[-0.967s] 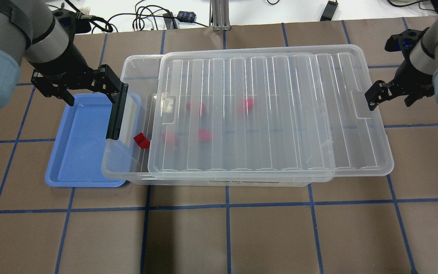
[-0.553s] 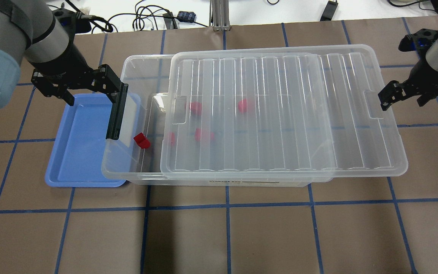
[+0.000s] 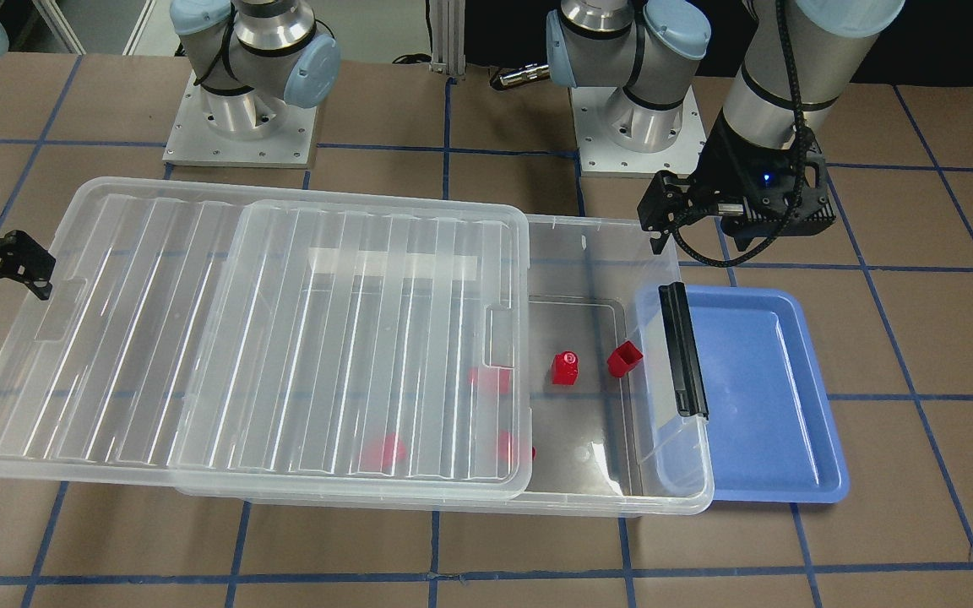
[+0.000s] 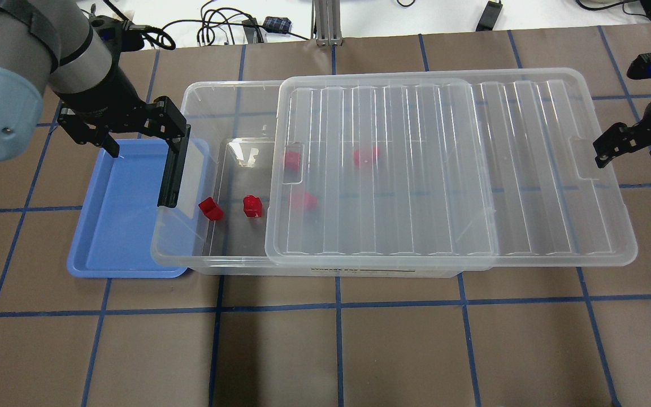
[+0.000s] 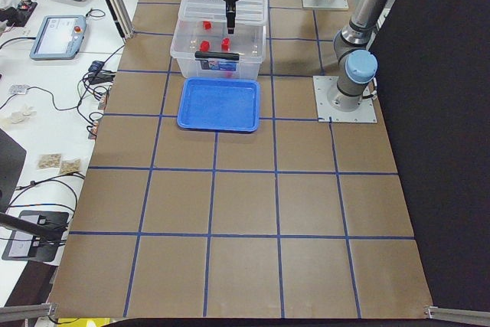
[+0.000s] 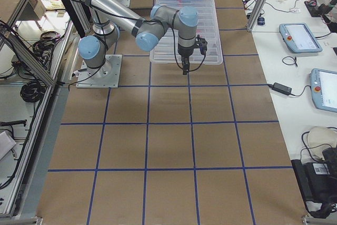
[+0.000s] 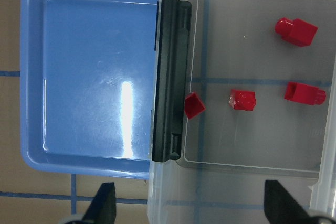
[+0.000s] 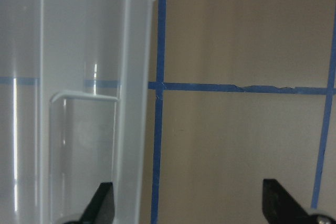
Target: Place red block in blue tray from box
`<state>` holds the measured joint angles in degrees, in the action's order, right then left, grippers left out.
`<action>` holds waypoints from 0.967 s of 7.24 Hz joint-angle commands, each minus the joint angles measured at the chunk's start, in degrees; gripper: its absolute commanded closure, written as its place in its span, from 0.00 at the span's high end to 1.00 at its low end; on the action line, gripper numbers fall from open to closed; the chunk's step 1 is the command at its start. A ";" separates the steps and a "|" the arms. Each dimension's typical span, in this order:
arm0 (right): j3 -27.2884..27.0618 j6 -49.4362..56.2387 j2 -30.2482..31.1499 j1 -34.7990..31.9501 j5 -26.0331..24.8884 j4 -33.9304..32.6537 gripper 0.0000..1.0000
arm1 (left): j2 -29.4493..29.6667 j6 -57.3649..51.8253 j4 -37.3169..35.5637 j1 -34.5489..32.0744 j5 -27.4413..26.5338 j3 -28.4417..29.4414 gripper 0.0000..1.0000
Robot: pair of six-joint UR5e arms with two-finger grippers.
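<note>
Lid (image 4: 450, 169) slid further toward 3 o'clock, uncovering red block (image 4: 252, 206) at 9 o'clock end of box (image 4: 178, 257). Left end effector (image 4: 144, 141) and right end effector (image 4: 629, 154) both apart, holding nothing. Pick and drop into blue tray (image 4: 122, 215) remain.

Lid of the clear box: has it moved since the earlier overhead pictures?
Yes. The lid slid rightward along the unmoved box, away from the blue tray.
</note>
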<state>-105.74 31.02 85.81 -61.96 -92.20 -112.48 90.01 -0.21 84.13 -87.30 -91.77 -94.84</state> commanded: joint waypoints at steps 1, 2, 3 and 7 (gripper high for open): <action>0.00 2.63 -0.03 2.01 0.26 0.07 1.00 | 0.96 0.56 -1.33 -0.24 0.19 -0.17 1.00; 0.09 2.82 -0.03 2.20 0.18 0.16 1.00 | 1.74 0.82 -1.42 -1.28 0.19 -0.17 1.00; 0.09 2.91 0.05 2.72 0.09 0.16 1.00 | 3.32 0.82 -2.64 -3.38 0.28 -0.34 1.00; 0.53 4.84 0.23 4.75 0.62 0.16 1.00 | 9.13 1.70 -10.70 -7.71 2.10 -3.83 1.00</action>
<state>-105.44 35.91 85.88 -57.36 -91.67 -112.32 97.75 1.40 77.17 -94.36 -91.04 -96.47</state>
